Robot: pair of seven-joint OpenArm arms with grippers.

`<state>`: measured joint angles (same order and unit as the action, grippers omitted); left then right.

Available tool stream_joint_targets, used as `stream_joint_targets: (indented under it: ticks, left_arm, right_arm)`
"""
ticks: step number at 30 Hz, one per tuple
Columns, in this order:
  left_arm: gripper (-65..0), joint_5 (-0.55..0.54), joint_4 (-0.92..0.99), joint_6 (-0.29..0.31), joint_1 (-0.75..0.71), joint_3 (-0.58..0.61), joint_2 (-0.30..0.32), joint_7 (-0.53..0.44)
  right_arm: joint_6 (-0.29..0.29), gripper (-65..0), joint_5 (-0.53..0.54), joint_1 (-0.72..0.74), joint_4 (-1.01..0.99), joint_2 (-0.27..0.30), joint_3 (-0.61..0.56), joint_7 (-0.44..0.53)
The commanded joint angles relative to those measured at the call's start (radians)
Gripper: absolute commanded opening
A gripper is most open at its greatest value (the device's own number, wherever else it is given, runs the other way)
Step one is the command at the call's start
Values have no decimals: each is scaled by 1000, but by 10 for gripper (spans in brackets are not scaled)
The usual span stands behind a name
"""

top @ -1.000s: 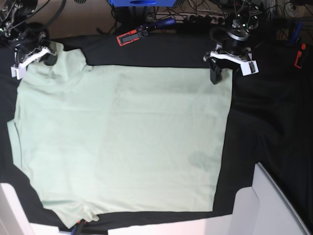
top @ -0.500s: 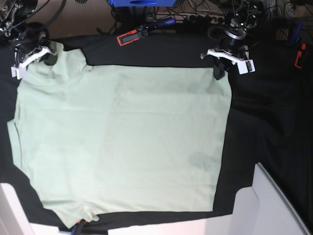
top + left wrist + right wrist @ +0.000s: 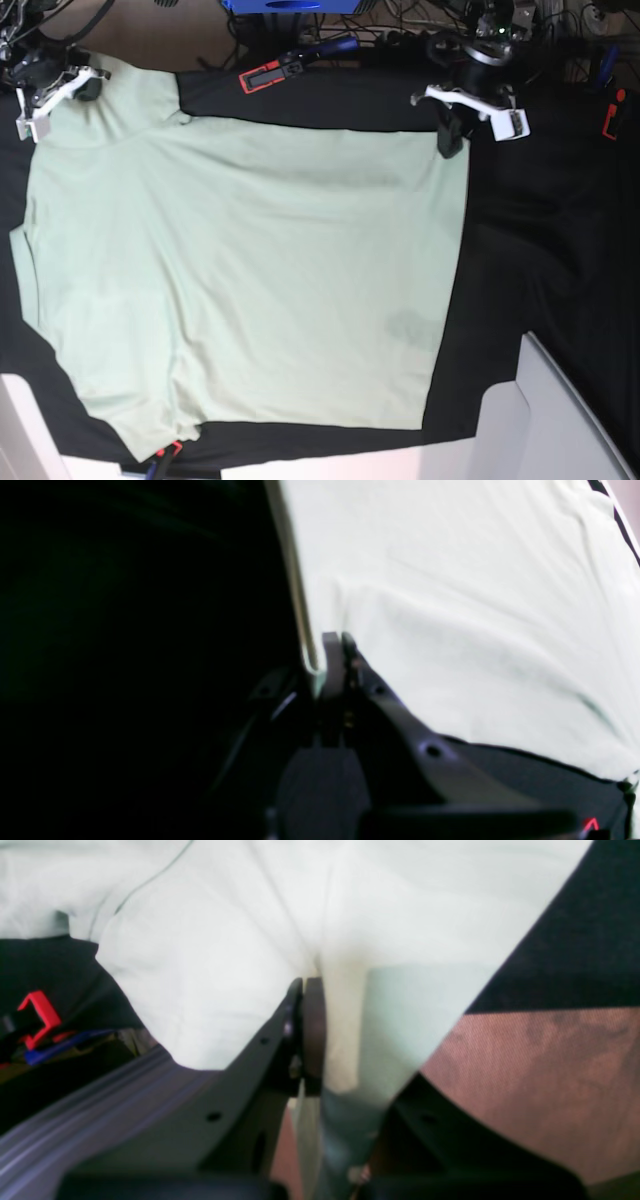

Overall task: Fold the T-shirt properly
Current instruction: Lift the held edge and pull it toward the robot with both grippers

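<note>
Base view shows the T-shirt (image 3: 240, 280) spread flat on the black-clothed counter (image 3: 540, 250), filling its left and middle. The left gripper (image 3: 450, 140) has its jaws shut on the shirt's far hem corner; the right gripper (image 3: 85, 85) has its jaws shut on the far shoulder, cloth pinched between them in the right wrist view.

Risks, as I judge them: the left pinch sits close to the cloth's edge, so a quick lift could let a corner slip out. If the two arms lift unevenly, the far edge would skew and the fold would land crooked. The near sleeve (image 3: 150, 435) may also drag and bunch.

The shirt's long axis runs left to right in the base view, with the sleeves at that view's left and the hem at its right.
</note>
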<state>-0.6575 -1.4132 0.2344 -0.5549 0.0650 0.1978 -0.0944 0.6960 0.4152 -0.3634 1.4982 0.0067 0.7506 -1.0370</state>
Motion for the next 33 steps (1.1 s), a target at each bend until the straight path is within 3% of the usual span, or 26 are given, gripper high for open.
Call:
stream_joint_targets:
  ticks: [1,10,25,29,33]
  left_arm:
    - [-650,-8,-28,-3,-27,-34,7,-23]
    - [-650,-8,-87,-3,-129,-166,6,-18]
    - [-650,-9,-159,-3,-158,-156,-37,-15]
    - [-650,-9,-194,-3,-146,-167,-60,63]
    - [-650,-9,-217,-3,-136,-167,-65,97]
  right_arm:
    - [2,-650,4,-3,31,11,5,-2]
    - [2,-650,3,5,45,13,4,-44]
    - [2,-649,1,43,201,13,4,-187]
    - [2,-649,1,56,203,25,1,-187]
    - [2,-649,3,60,196,48,-76,-179]
